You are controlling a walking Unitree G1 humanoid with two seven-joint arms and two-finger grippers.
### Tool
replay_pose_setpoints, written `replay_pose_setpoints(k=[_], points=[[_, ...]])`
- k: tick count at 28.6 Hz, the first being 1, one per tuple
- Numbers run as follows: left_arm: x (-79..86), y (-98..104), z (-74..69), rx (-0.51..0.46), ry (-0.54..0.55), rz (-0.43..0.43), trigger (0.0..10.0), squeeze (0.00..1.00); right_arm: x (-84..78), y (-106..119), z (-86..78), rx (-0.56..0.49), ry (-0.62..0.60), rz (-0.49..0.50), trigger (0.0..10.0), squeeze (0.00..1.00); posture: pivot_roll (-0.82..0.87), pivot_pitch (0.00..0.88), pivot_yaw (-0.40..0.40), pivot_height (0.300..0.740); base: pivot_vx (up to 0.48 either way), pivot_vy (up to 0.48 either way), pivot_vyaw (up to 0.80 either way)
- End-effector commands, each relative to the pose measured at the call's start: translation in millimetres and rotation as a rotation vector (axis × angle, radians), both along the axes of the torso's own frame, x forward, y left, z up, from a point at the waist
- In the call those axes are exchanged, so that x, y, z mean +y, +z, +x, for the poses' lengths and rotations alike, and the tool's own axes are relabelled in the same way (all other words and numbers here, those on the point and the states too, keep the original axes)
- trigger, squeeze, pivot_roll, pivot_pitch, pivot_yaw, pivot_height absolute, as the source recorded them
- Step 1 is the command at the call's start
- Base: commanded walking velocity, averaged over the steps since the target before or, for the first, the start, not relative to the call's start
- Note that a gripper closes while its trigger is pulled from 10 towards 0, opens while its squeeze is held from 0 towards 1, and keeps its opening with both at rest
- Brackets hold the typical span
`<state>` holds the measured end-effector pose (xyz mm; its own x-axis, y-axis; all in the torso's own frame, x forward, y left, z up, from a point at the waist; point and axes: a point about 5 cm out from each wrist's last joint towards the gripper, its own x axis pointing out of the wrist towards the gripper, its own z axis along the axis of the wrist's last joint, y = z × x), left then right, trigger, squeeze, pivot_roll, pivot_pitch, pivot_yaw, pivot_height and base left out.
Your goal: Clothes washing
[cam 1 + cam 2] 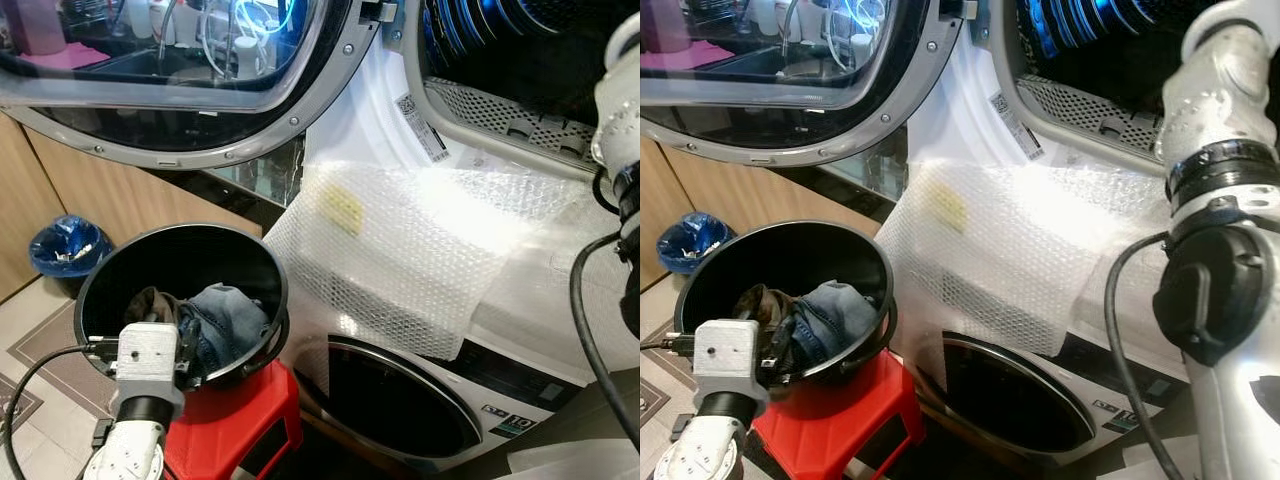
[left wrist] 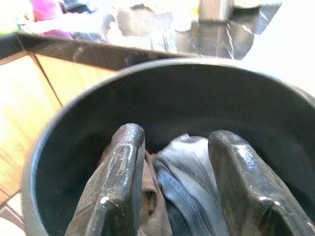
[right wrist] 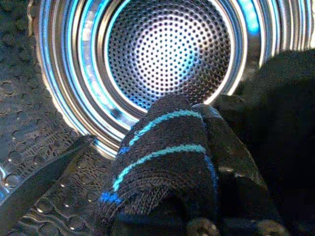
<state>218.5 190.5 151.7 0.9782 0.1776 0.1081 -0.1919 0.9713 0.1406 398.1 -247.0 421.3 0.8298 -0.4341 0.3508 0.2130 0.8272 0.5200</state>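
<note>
A: Loading step, by the look of it. Right tool up at the drum mouth, a dark striped sock draped over one finger. Other finger splayed off to the side, so looks more hung than pinched; can't tell for sure.

B: Left side?

A: Left tool down inside the black bucket, fingers apart, straddling the denim garment and a brown piece next to it. No grip on either yet. Bucket sitting on the red stool, just beside the lower washer. Upper door swung wide open.

B: Next?

A: Probably push the sock deeper past the rubber seal, then spread fully and shake loose. After that, close left on the denim and lift clear of the rim. Bubble wrap over the front ledge could snag fabric on the way up.
</note>
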Motion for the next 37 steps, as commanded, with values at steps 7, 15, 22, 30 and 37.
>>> replay_pose_setpoints(k=[7, 15, 22, 30, 37], points=[[-0.9, -1, 5.5, -0.031, -0.07, 0.023, 10.0, 0.0, -2.1, 6, -3.2, -0.05, -0.002, -0.054, 0.0, 0.0, 0.25, 0.007, -0.098, 0.74, 0.0, 0.0, 0.0], [0.0, -2, 6.0, -0.042, -0.076, 0.022, 10.0, 0.0, -2.3, 6, -3.2, -0.052, 0.0, -0.054, 0.0, 0.0, 0.25, 0.007, -0.098, 0.74, 0.0, 0.0, 0.0], [0.7, 0, 7.9, -0.046, -0.075, 0.02, 10.0, 0.0, 0.7, 7, -2.4, -0.044, 0.003, -0.079, 0.0, 0.0, 0.25, 0.039, -0.096, 0.74, 0.097, 0.0, 0.0], [-1.5, 2, 9.1, -0.047, -0.088, 0.023, 10.0, 0.0, 3.1, 4, -0.8, -0.037, 0.013, -0.086, 0.0, 0.0, 0.25, 0.047, -0.092, 0.74, 0.336, 0.0, 0.0], [-3.9, 4, 9.6, -0.055, -0.096, 0.026, 10.0, 0.0, 3.3, 3, -0.3, -0.034, 0.016, -0.087, 0.0, 0.0, 0.25, 0.051, -0.09, 0.74, 0.259, 0.0, 0.0]])
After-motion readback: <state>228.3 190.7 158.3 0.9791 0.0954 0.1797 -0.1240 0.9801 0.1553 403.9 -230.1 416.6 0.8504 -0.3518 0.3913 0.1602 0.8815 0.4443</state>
